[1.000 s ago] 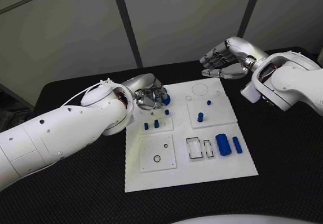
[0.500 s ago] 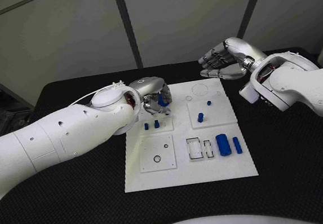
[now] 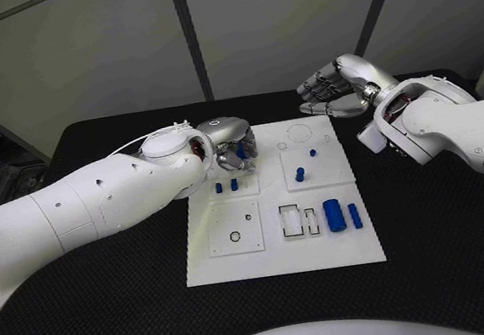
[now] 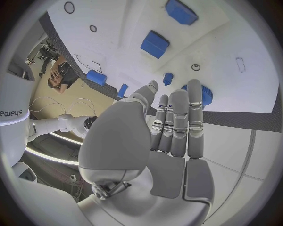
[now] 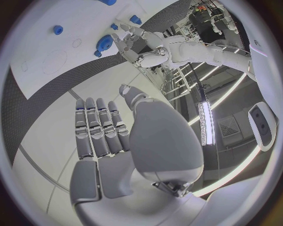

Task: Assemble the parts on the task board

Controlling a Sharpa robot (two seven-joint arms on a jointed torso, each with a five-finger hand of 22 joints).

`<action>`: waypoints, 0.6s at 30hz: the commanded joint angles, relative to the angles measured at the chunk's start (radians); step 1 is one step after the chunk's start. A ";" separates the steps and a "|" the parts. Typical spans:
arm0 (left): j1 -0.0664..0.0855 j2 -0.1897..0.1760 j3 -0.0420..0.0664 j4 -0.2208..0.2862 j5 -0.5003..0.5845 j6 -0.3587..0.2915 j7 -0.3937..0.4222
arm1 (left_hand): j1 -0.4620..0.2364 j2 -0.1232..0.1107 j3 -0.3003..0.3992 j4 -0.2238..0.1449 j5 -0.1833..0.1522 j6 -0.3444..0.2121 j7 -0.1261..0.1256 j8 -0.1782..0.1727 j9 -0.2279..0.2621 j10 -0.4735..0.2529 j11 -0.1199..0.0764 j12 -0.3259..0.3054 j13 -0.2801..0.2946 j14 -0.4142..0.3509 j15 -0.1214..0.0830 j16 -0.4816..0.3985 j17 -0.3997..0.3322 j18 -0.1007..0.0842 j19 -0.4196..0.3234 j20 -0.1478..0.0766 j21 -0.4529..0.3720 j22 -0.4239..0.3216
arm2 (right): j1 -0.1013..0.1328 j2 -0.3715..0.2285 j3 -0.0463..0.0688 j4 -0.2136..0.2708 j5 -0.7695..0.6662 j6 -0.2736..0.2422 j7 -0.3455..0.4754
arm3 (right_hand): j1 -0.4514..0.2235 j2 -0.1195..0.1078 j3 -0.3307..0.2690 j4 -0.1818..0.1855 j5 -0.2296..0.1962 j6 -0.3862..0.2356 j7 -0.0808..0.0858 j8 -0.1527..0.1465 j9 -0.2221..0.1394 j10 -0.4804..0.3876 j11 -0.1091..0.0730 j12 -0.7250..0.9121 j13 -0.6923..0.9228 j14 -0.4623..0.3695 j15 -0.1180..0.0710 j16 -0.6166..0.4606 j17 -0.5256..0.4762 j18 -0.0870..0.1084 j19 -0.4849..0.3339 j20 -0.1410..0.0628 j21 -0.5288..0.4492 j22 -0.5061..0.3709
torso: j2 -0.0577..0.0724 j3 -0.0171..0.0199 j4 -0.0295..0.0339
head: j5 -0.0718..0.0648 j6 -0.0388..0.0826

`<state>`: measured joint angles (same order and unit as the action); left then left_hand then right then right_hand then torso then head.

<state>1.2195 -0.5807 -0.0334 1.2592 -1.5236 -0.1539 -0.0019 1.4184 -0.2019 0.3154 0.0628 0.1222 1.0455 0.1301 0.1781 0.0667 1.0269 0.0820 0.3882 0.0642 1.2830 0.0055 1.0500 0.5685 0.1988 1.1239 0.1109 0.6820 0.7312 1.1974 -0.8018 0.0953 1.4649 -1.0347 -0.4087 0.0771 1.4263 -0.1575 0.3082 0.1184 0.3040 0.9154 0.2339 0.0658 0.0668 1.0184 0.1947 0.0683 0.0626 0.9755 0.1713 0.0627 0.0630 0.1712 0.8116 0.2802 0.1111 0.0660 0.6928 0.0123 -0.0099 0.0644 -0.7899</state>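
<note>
Head view: left silver hand (image 3: 232,146) hangs over the far-left corner of the white task board (image 3: 285,256), while the right silver hand (image 3: 335,85) waits beyond the far edge, holding nothing.

From the left wrist, the left hand's straight, close-set fingers (image 4: 178,117) reach toward a round blue toothed part (image 4: 199,94) on the board; whether they touch or hold it cannot be told. The right hand's fingers (image 5: 97,125) lie extended and empty. Risk, as judged: two short blue pegs (image 3: 227,186) stand just beside the left hand, and a sideways sweep could topple them or shunt the unfixed-looking board. Another blue peg (image 3: 300,175) and two blue cylinders (image 3: 340,215) lie mid-board and near the right edge. Open black table (image 3: 104,316) flanks both sides; the near half of the board offers room.
</note>
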 commanded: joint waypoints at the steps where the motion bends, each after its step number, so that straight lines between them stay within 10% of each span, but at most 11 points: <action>1: 0.000 0.003 0.000 -0.007 -0.014 0.037 0.021 | -0.003 0.004 0.013 -0.002 0.003 0.009 -0.001 -0.007 -0.001 0.014 -0.001 -0.011 -0.001 0.006 -0.001 0.023 0.019 -0.018 0.007 -0.002 0.013 0.013 | 0.002 0.000 0.001 0.003 -0.001 0.003 0.009 | -0.004 0.005 -0.004 -0.004 0.004 -0.002 0.002 -0.002 0.000 -0.002 -0.005 -0.001 0.000 -0.001 -0.002 -0.001 -0.001 0.011 0.005 0.005 -0.006 -0.001 | 0.001 -0.0005 0.0008 | -0.001 0.000; 18: -0.016 0.013 0.001 -0.035 -0.014 0.051 0.016 | 0.003 0.006 0.091 -0.023 0.004 0.032 0.006 -0.029 0.000 0.059 -0.003 -0.058 0.000 0.018 -0.003 0.075 0.056 -0.017 0.008 -0.006 0.064 0.071 | 0.002 0.001 0.001 0.004 -0.001 0.005 0.009 | -0.004 0.006 -0.005 -0.004 0.005 -0.002 0.003 -0.002 0.000 -0.003 -0.004 -0.001 0.000 -0.001 -0.001 -0.001 -0.001 0.011 0.006 0.005 -0.007 -0.001 | -0.001 0.0006 0.0007 | -0.001 -0.005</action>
<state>1.2022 -0.5694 -0.0331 1.2248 -1.5291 -0.1149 0.0034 1.4185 -0.2022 0.4027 0.0388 0.1223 1.0705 0.1338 0.1541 0.0669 1.0805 0.0791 0.3324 0.0643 1.2939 0.0018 1.1232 0.6230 0.1987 1.1274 0.1073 0.7419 0.8010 1.1974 -0.8010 0.0953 1.4669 -1.0347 -0.4071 0.0771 1.4263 -0.1575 0.3054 0.1155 0.3040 0.9155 0.2339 0.0658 0.0669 1.0184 0.1948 0.0683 0.0626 0.9756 0.1713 0.0628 0.0630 0.1712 0.8154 0.2840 0.1111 0.0660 0.6928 0.0124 -0.0088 0.0649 -0.7945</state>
